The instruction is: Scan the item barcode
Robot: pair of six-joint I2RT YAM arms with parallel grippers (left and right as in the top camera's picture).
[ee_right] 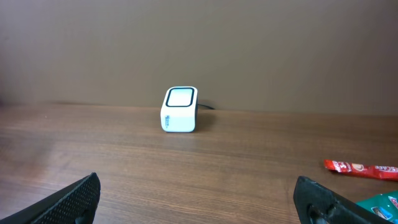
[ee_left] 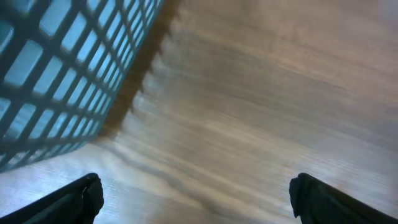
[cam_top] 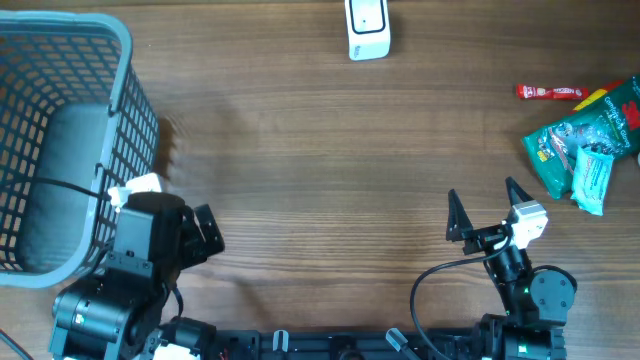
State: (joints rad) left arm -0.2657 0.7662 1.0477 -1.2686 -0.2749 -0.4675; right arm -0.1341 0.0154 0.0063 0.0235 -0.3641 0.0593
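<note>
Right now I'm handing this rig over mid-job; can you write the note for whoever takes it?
Left gripper: open, empty, raised over the table beside the basket.
Right gripper: open, empty, at the near right, facing the scanner at the far edge.
Items: red stick packet and green packets lie at the right edge, right gripper near the green ones.
Done: no item picked up yet.
Left: pick an item and show its barcode to the scanner.
</note>
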